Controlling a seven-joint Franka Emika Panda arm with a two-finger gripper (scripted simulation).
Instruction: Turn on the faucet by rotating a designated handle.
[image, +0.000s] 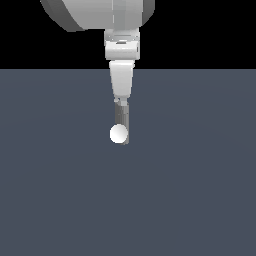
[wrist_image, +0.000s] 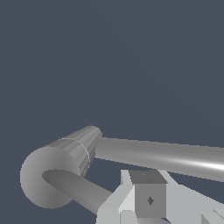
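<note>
Hanging directly above the faucet (image: 122, 122), the gripper (image: 121, 99) is seen from the exterior view with its tips at the post's top, yet how far it is parted cannot be told from either picture; nothing is clasped. In the wrist view the handle (wrist_image: 162, 156) is shown just beyond one finger (wrist_image: 148, 194), apparently ungripped. A slip is to be feared: were the push applied too high, the thin lever could be overridden and left unturned.
</note>
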